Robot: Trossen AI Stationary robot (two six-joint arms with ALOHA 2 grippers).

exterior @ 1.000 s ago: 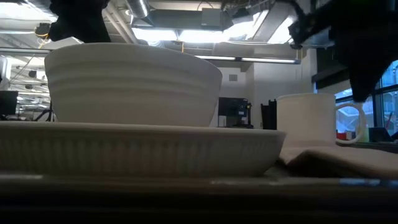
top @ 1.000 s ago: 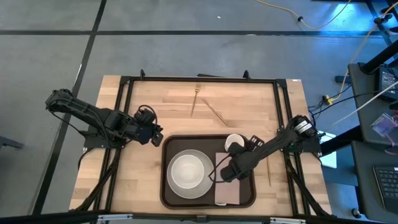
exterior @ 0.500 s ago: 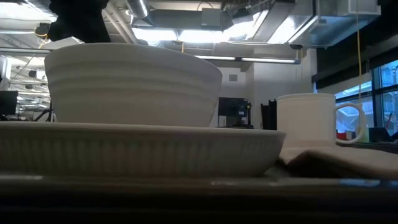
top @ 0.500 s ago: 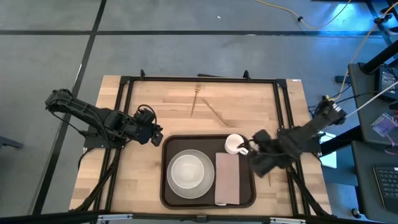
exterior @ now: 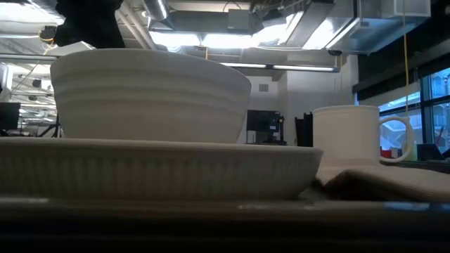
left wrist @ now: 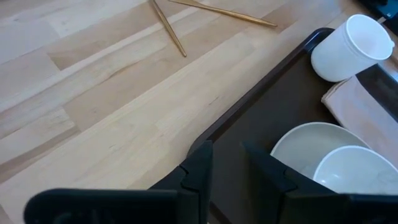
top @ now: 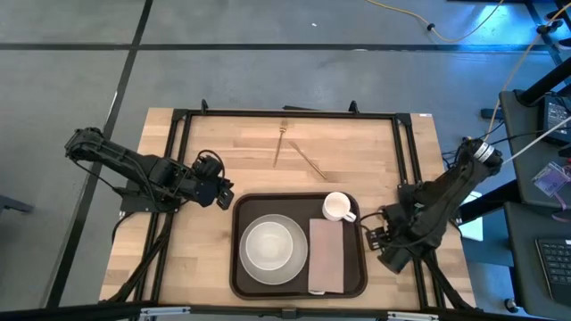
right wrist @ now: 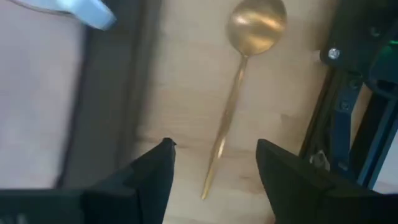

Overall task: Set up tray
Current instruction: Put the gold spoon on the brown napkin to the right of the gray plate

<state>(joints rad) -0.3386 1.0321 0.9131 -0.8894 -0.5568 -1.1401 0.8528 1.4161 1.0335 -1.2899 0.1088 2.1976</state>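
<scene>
Wood of the table (top: pixel 268 169) is covered along its near edge, at the middle, by the tray (top: pixel 299 203), a dark brown rectangle with a raised rim. On the tray a white bowl (top: pixel 269 244) is seen on a plate, a pale napkin (top: pixel 326 256) is laid to its right, and a white cup (top: pixel 336 207) is stood at the tray's far right corner. The right gripper (top: pixel 382 241) is held just off the tray's right edge, over bare wood; its fingers (right wrist: pixel 152 171) are spread wide with nothing between them, and a gold spoon (right wrist: pixel 239 74) is seen lying on the wood ahead of them. The left gripper (top: pixel 227 198) is parked at the tray's far left corner, its fingers (left wrist: pixel 199 171) slightly parted and empty. Two gold utensils (top: pixel 294 153) are left near the table's far edge.
</scene>
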